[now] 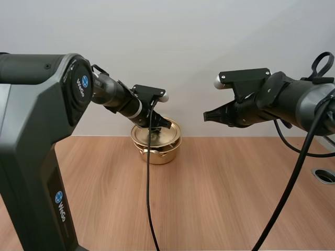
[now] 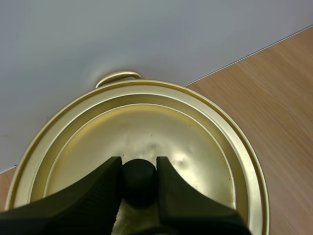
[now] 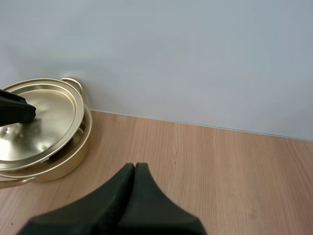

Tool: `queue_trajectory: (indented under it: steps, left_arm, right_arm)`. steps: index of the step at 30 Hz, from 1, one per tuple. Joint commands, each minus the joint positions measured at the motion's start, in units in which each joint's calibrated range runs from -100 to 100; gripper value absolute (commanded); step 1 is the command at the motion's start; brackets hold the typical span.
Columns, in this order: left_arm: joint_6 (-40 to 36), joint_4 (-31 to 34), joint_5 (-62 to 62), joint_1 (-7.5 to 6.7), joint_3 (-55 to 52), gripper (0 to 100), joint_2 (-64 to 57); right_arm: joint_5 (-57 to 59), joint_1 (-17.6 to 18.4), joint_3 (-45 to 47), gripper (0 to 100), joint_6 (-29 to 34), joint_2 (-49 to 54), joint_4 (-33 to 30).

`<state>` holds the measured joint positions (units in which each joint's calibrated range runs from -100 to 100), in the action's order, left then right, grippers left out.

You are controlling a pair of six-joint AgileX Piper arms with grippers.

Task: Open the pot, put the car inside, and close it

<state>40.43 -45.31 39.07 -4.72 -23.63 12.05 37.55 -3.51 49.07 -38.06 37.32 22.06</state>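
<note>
A golden pot point(image 1: 158, 152) stands at the back of the wooden table point(image 1: 225, 198), close to the white wall. Its golden lid point(image 1: 157, 134) lies tilted over the rim, slightly raised on one side. My left gripper point(image 1: 160, 124) is shut on the lid's black knob point(image 2: 139, 175), with a finger on each side of it point(image 2: 139, 169). In the right wrist view the lid point(image 3: 46, 115) sits askew on the pot point(image 3: 71, 159), with the left gripper point(image 3: 17, 111) at its centre. My right gripper point(image 1: 205, 116) hangs in the air to the pot's right, shut on nothing, fingers together point(image 3: 135, 169).
One pot handle point(image 2: 120, 77) points towards the wall. A round metal grommet point(image 1: 325, 175) is set into the table at the right edge. Bare wood stretches in front of and to the right of the pot.
</note>
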Motion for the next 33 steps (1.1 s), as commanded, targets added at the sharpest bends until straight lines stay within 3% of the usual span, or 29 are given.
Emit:
queue_trajectory:
  steps: [1, 3, 5, 9, 11, 14, 16, 18, 19, 25, 28, 31, 33]
  left_arm:
    - [0.0, -0.1, 0.2, -0.02, 0.0, 0, 0.0]
    - [-0.1, -0.1, 0.2, -0.02, 0.0, 1, 0.0]
    - [0.4, -0.1, 0.9, -0.02, 0.0, 11, 0.0]
    - [0.3, 0.1, 1.5, -0.02, 0.0, 61, 0.0]
    - [0.3, 0.1, 1.5, -0.02, 0.0, 72, 0.0]
    - [0.3, 0.2, 2.0, -0.02, 0.0, 65, -0.5]
    - [-0.5, 0.3, 1.5, 0.05, 0.0, 45, -2.0]
    - [-1.6, 0.3, -0.8, 0.49, 0.0, 6, -4.7]
    - [-1.9, 0.4, -1.3, 0.82, 0.0, 0, -6.1]
    - [-7.2, 0.1, 7.9, 5.06, 0.0, 0, -18.6]
    - [-12.6, 0.2, 17.4, 7.18, 0.0, 0, -23.4]
    - [-13.3, 3.3, 31.3, 8.55, -0.3, 0, -27.3]
    - [-16.9, 3.2, 23.6, 9.26, -5.1, 0, -30.8]
  right_arm:
    - [0.1, 0.0, 0.0, 0, 0.0, 0.0, 0.1]
    - [0.1, 0.0, 0.0, 0, 0.0, 0.0, 0.1]
    - [0.3, 0.0, 0.0, 0, 0.0, 0.0, 0.1]
    - [1.2, 0.0, 0.0, 0, 0.0, 0.0, 0.3]
    - [1.2, 0.0, 0.0, 0, 0.0, 0.0, 0.3]
    - [1.2, 0.0, 0.0, 0, 0.0, 0.0, 0.3]
    - [1.4, 0.0, 0.0, 0, 0.0, 0.0, 0.3]
    - [1.4, 0.0, 0.0, 0, 0.1, 0.0, 0.4]
    - [1.6, 0.0, 0.0, 0, 0.1, 0.0, 0.4]
    - [2.2, 0.0, 0.0, 0, 0.4, 0.2, 3.1]
    - [3.6, 0.0, 0.0, 0, 2.4, 0.3, 5.4]
    - [2.4, 0.1, 0.3, 0, 2.3, 2.1, 6.9]
    - [-5.5, 0.2, 2.9, 0, 2.4, 5.2, 6.9]
